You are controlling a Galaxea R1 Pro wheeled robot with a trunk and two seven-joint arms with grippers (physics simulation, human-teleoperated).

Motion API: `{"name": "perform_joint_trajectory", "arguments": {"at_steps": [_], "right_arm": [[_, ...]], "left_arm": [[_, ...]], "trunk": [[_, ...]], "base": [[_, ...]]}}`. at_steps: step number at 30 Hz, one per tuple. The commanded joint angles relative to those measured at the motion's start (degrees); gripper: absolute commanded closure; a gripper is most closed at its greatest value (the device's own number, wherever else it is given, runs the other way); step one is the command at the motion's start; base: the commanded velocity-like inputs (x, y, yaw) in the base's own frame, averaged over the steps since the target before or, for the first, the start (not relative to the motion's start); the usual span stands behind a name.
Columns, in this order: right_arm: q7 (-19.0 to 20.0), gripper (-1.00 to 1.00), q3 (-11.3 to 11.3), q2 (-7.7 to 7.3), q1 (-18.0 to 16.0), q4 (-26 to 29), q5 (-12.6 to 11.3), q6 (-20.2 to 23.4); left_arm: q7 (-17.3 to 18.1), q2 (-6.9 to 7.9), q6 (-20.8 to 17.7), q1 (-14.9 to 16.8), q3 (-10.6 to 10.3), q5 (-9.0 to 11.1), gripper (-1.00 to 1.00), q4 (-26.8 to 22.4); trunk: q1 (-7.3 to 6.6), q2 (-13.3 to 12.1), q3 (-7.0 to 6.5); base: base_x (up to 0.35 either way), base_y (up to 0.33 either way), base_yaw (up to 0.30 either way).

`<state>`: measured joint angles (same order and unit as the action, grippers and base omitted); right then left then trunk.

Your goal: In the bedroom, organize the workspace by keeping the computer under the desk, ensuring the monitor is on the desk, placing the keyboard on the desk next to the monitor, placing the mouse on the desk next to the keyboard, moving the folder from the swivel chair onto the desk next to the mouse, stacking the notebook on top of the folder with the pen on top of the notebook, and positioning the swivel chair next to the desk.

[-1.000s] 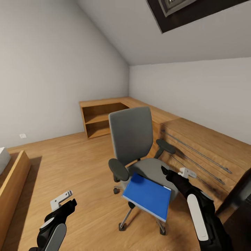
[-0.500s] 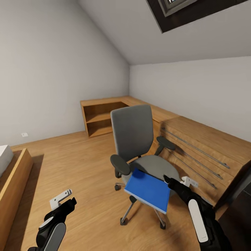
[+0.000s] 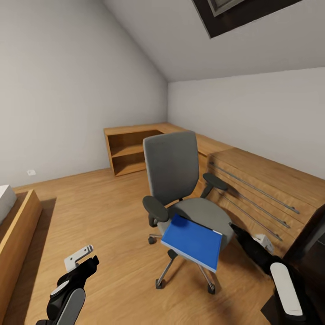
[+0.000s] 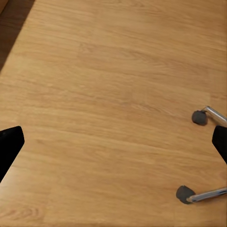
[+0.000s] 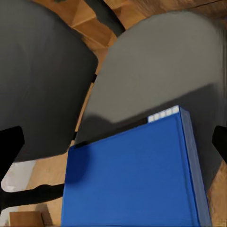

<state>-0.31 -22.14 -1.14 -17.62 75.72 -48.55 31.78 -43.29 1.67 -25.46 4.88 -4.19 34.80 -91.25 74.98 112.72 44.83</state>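
The swivel chair [image 3: 174,169], with grey seat and backrest, stands in the middle of the wooden floor. The bright blue folder [image 3: 193,241] lies on the front of its seat and overhangs the edge. My right gripper [image 3: 235,228] hovers just right of the folder, apart from it. In the right wrist view the right gripper [image 5: 113,144] is open, looking down at the folder [image 5: 132,175] and the seat [image 5: 156,71]. My left gripper [image 3: 85,262] hangs open over bare floor at the lower left. The left wrist view has my left gripper [image 4: 113,146] above floor, near two chair casters [image 4: 198,117].
A low wooden shelf unit [image 3: 131,151] runs along the back wall. A light wooden drawer chest [image 3: 266,189] with long metal handles stands right of the chair. A wooden bed frame [image 3: 18,230] is at the left. Dark furniture [image 3: 311,241] edges the lower right.
My right arm has dropped and drawn back to the right, away from the folder's corner. The head view shifted slightly. The folder and left gripper stay put.
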Motion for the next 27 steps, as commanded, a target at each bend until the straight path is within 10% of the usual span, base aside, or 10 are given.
{"name": "perform_joint_trajectory", "arguments": {"at_steps": [1, 2, 7, 14, 27], "right_arm": [[0.0, -1.00, -0.1, -1.02, 0.0, -1.8, -3.6, 0.4], [0.0, -1.00, 0.0, -3.15, 0.0, -5.6, -9.9, 0.4], [2.2, -1.00, -0.1, -5.98, 0.0, -10.6, -19.0, 1.2], [11.3, -1.00, -0.3, -6.81, 0.0, -15.4, -21.7, 6.8], [13.5, -1.00, -0.2, -9.30, -0.1, -20.2, -27.1, 8.9]], "left_arm": [[-0.5, 0.04, -0.1, 0.0, -0.2, 0.4, -1.00, -0.1], [-0.5, 0.02, -0.2, 0.0, -0.2, 0.4, -1.00, -0.1], [-0.6, 0.00, -0.2, 0.0, -0.2, 0.4, -1.00, 0.0], [-0.6, 0.00, -0.2, 0.0, -0.2, 0.4, -1.00, 0.2], [-0.6, 0.00, -0.1, 0.0, -0.2, 0.4, -1.00, 0.2]], "trunk": [[0.22, 0.4, 0.24], [0.44, 0.8, 0.42], [1.54, 2.8, 1.32], [3.07, 5.7, 2.57], [5.93, 10.9, 4.91]], "base": [[0.000, 0.000, 0.000], [0.000, 0.000, 0.000], [0.000, 0.000, 0.000], [0.000, 0.000, 0.000], [0.000, 0.000, 0.000]]}}
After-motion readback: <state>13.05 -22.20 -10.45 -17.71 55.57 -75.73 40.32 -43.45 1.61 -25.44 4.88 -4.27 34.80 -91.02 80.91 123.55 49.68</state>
